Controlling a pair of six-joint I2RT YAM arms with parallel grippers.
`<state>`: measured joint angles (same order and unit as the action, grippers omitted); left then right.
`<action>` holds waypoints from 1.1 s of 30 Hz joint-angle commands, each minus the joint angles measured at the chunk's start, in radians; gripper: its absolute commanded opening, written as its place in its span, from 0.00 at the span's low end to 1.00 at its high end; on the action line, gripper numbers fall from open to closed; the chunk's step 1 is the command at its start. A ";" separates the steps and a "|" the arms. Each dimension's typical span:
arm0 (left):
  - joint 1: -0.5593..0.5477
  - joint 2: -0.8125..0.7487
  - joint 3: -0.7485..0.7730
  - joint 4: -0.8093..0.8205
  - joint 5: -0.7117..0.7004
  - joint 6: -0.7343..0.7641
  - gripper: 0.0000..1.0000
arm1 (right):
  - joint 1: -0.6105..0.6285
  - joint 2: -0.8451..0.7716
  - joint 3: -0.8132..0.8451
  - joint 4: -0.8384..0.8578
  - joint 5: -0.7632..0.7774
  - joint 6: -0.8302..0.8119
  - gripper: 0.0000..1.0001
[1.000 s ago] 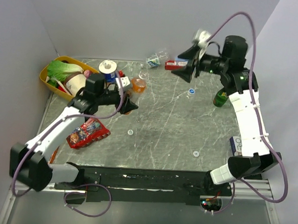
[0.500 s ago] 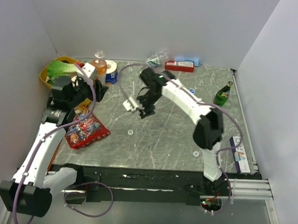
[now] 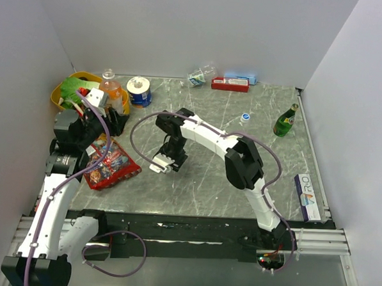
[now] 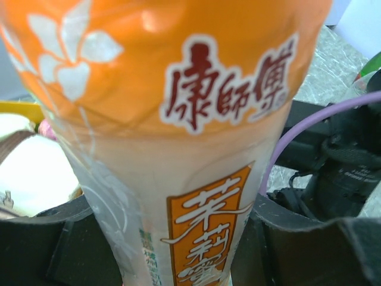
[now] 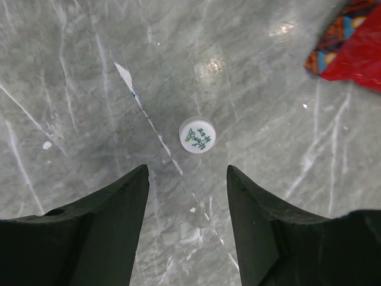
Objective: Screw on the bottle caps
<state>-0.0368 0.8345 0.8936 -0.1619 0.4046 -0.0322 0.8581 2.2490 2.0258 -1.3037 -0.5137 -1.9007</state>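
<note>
**康師傅 bottle clamped, one cap loose**

The left gripper [image 4: 178, 253] pinches the orange drink bottle [image 4: 178, 149]. Its label reads 康師傅 in red and 茉莉 in white. Right of that bottle and nearer the arms, a white cap [image 5: 197, 134] with unreadable green print lies on the grey marble table [image 5: 268, 89]. It sits untouched, just ahead of the spread fingers of the right gripper [image 5: 187, 202]. Plain pale walls [image 3: 184, 27] stand behind.

open tabletop [image 5: 286, 119] around cap [image 5: 197, 135] (bag [image 5: 351, 42] apart)

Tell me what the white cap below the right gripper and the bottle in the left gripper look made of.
White cap: likely plastic, matte, with a green print on its flat top. Bottle: clear glossy plastic, judging by the highlights and the orange tint showing through its wall; printed film label.
</note>
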 commanded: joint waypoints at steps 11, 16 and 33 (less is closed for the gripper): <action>0.035 -0.029 -0.032 0.021 0.051 -0.046 0.02 | 0.033 0.129 0.119 0.006 0.041 0.008 0.55; 0.035 -0.031 -0.036 0.021 0.054 -0.048 0.02 | 0.038 0.132 0.110 -0.002 0.041 0.008 0.53; 0.035 -0.031 -0.051 0.016 0.046 -0.041 0.02 | 0.053 0.150 0.071 0.034 0.053 0.029 0.50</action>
<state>-0.0078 0.8215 0.8459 -0.1661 0.4400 -0.0502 0.9009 2.3737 2.0941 -1.2732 -0.4591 -1.8778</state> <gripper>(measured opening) 0.584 0.509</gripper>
